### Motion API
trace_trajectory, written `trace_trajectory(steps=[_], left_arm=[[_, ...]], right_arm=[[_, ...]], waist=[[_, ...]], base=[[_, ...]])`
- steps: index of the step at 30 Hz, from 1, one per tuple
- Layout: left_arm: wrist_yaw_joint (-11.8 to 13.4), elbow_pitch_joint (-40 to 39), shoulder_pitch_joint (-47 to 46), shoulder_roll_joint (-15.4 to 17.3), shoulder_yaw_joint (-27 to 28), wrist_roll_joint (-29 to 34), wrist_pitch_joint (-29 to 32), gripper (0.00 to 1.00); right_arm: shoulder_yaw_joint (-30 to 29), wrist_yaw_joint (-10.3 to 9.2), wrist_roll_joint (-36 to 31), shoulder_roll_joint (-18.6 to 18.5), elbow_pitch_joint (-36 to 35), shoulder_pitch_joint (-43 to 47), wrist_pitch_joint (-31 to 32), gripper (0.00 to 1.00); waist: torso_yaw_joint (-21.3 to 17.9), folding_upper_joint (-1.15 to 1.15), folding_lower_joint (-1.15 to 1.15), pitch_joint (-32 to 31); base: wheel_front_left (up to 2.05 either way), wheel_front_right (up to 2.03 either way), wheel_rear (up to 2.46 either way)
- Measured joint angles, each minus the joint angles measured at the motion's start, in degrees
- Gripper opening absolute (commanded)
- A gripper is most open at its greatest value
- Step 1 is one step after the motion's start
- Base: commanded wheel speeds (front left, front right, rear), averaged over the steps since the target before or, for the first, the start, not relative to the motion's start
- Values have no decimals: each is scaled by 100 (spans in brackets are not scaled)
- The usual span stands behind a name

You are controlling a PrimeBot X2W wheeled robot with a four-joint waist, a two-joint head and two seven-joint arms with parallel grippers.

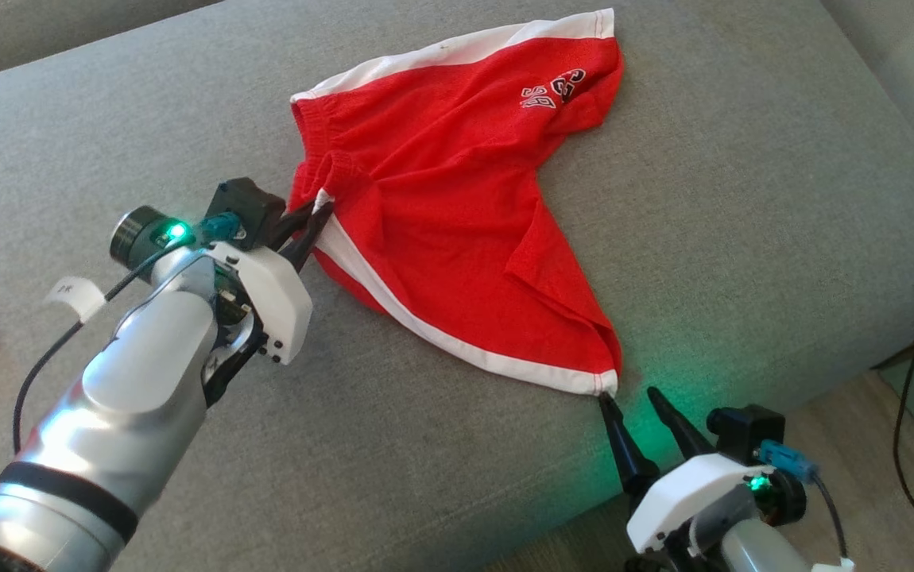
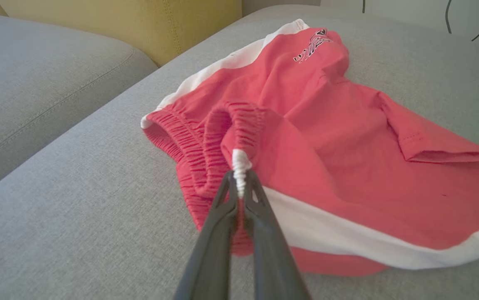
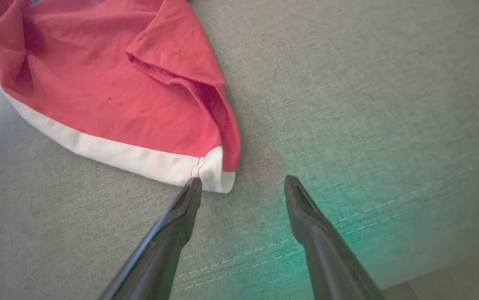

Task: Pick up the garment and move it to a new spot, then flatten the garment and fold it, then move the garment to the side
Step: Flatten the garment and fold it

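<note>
Red garment (image 1: 457, 199) spread centre frame on grey sofa cushion (image 1: 147, 119), left gripper (image 1: 320, 214) fingers pinched on its waistband, centre left, right gripper (image 1: 626, 393) fingers wide, at hem corner, lower right.

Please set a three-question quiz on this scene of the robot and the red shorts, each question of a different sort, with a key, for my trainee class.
1. True or false: the left tool is shut on the waistband of the red shorts.
2. The right tool is: A) open, at the shorts' white-hemmed leg corner; B) shut on the hem; C) holding the waistband.
3. Fill in: the shorts lie on a grey ____.
Key: 1 true; 2 A; 3 sofa cushion.
</note>
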Motion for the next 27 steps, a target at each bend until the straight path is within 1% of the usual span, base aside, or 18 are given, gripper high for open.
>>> trace_trajectory(steps=[4,5,9,13,14,15,16,20,22,27], left_arm=[[0,2,-21,0,-19,-1,-23,0],[1,2,-48,-1,-33,-1,-55,0],[7,1,-82,-2,-49,-1,-56,0],[8,1,-82,-3,-98,-2,-74,0],[9,0,-82,-3,-116,-5,-75,0],[11,0,-82,-4,-135,-20,-82,0],[18,0,-82,-7,-143,-20,-98,0],[32,1,-83,-12,-149,-53,-110,0],[46,1,-83,-12,-151,-53,-149,0],[152,-30,-83,-22,-115,-144,-276,0]], right_arm=[[124,0,174,0,179,-102,-9,100],[208,0,353,-1,194,-164,-20,100],[363,0,675,-1,299,-266,-115,100],[511,0,882,-3,397,-340,-190,100],[545,0,915,-3,416,-375,-196,89],[586,0,953,-4,437,-406,-203,42],[628,0,984,-5,467,-440,-213,0],[717,0,1021,-7,567,-538,-238,0],[722,0,937,-5,647,-587,-270,0],[467,0,431,-59,659,-616,-420,0]], waist=[[43,0,0,11],[66,0,0,15],[101,0,0,28],[132,0,0,44],[138,0,0,48],[143,0,0,51],[149,0,0,54],[179,0,0,59],[200,0,0,52],[330,0,0,7]], base=[[0,0,0],[0,0,0],[0,0,0],[0,0,0],[0,0,0],[0,0,0],[0,0,0],[0,0,0],[0,0,0],[0,0,0]])
